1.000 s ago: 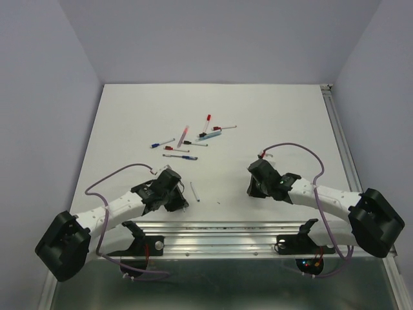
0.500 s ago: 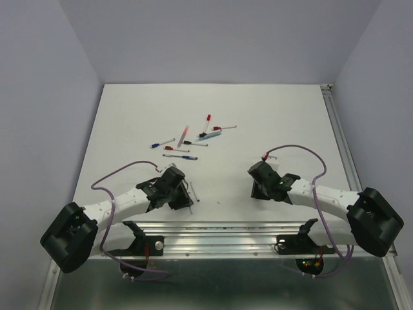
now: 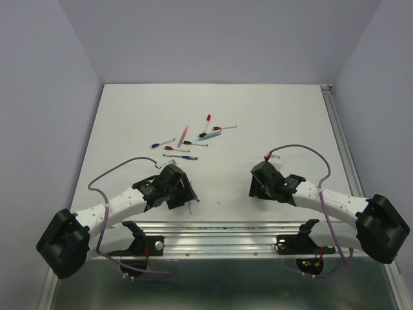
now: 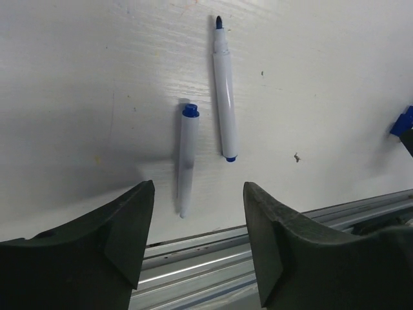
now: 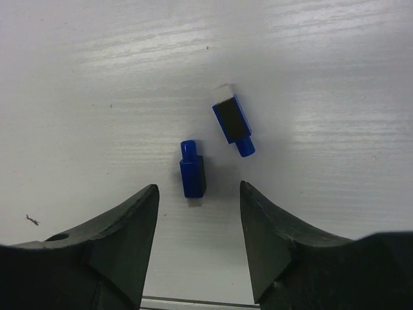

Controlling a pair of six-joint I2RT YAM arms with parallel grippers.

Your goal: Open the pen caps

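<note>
Two blue pen caps (image 5: 193, 171) (image 5: 232, 123) lie loose on the white table, just ahead of my right gripper (image 5: 199, 194), which is open and holds nothing. In the left wrist view two uncapped white pen barrels with blue ends (image 4: 222, 90) (image 4: 187, 158) lie side by side in front of my left gripper (image 4: 199, 194), also open and empty. A blue cap (image 4: 401, 121) shows at that view's right edge. From above, the left gripper (image 3: 182, 194) and right gripper (image 3: 259, 187) hover low near the table's front; the caps are hidden under the right one.
A cluster of several capped pens (image 3: 187, 141) with red, blue and black caps lies mid-table, beyond both arms. A metal rail (image 3: 219, 229) runs along the near table edge, close behind both grippers (image 4: 258, 252). Another rail borders the right side (image 3: 342, 142).
Both grippers have gone from shut to open. The left one let a white barrel down beside the other barrel; the right one released a blue cap onto the table.
</note>
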